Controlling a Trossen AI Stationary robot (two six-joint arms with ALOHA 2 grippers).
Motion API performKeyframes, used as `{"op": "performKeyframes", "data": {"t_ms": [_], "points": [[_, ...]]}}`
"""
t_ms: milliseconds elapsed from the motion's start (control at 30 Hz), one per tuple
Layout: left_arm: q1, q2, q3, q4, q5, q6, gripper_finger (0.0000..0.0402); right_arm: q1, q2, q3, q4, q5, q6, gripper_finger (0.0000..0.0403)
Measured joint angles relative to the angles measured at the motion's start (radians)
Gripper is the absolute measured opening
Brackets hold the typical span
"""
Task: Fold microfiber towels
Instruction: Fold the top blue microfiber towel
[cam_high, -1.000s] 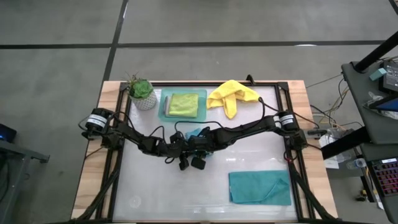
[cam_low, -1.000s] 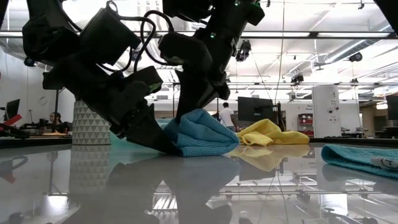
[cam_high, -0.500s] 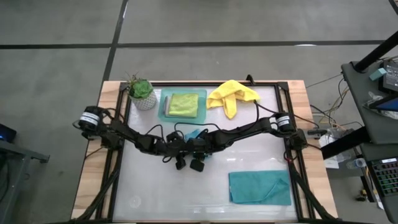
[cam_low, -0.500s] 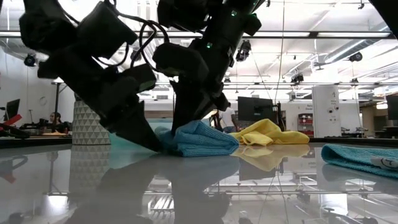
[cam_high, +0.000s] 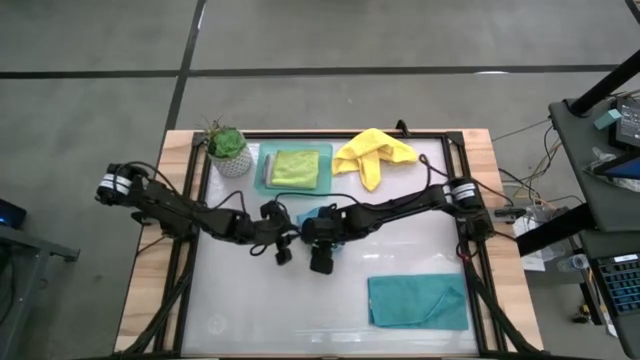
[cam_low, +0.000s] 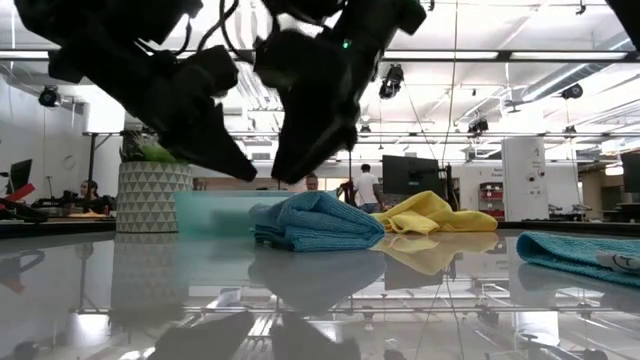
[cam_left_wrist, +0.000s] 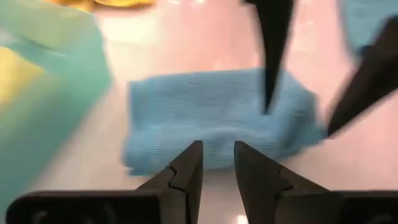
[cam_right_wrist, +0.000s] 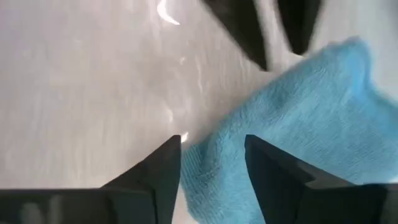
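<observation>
A blue microfiber towel lies in loose folds on the table's middle. Both grippers hang just above it and touch nothing. My left gripper is over the towel's left side, its fingers a narrow gap apart with nothing between them. My right gripper stands open above the towel's edge. A yellow towel lies crumpled at the far edge. A lime green towel lies folded in the tray. A teal towel lies spread out at the near right.
A small potted plant stands at the far left beside the mint-green tray. The two arms meet over the table's middle, fingertips close together. People show in the room beyond the far edge.
My right gripper has let go of the blue towel and stands just above it. My left gripper has risen off the towel. The towel's raised top has sunk, and it lies flatter in the same place.
</observation>
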Motion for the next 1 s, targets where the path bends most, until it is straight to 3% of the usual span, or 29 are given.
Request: {"op": "performKeyframes", "data": {"t_ms": [100, 233, 367, 833, 1000], "points": [[0.016, 0.012, 0.003, 0.037, -0.025, 0.024, 0.0077, 0.0, -0.034, -0.002, -0.048, -0.009, -0.099, 0.0172], [0.029, 0.062, 0.003, 0.12, -0.025, 0.026, 0.0077, -0.002, -0.079, -0.025, -0.118, -0.101, -0.242, 0.016], [0.036, 0.118, 0.012, 0.157, -0.025, 0.026, 0.0077, -0.002, -0.117, -0.101, -0.082, -0.203, -0.356, 0.0136], [0.051, 0.145, 0.006, 0.15, -0.021, 0.052, 0.0076, -0.011, -0.152, -0.495, 0.718, -0.227, -0.276, 0.0017], [0.062, 0.147, 0.004, 0.151, -0.021, 0.052, 0.0076, -0.018, -0.152, -0.572, 0.893, -0.196, -0.258, 0.0009]]}}
